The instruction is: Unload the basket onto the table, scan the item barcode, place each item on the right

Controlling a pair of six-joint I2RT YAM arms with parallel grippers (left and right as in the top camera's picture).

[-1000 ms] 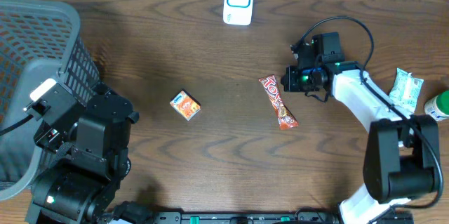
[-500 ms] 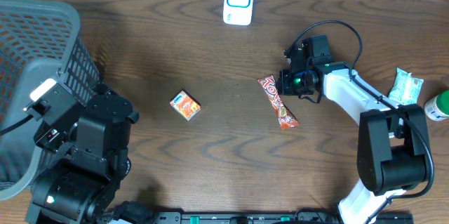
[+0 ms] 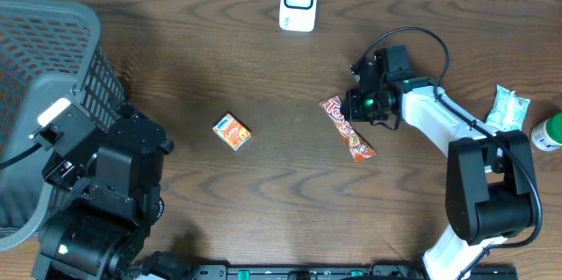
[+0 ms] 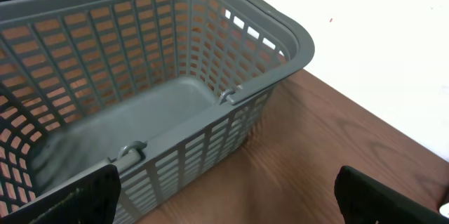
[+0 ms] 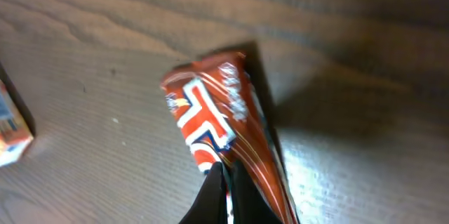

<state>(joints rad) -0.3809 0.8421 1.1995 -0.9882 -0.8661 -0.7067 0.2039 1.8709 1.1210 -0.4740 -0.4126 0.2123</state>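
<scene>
Candy bar (image 5: 203, 115) partly behind clenched right end effector (image 5: 223, 194); left end effector (image 4: 231, 196) released.

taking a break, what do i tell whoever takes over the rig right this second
Left gripper: open, empty, facing the grey basket on the left side.
Right gripper: shut, tips on the red candy bar mid-table; whether it pinches the wrapper cannot be told.
Other items: small orange box left of the bar; green packet and green-capped bottle at the right edge.
White device, likely the scanner, at the far edge.
Done: nothing is at the scanner yet.
Left: pick up an item and show its barcode to the scanner.
</scene>
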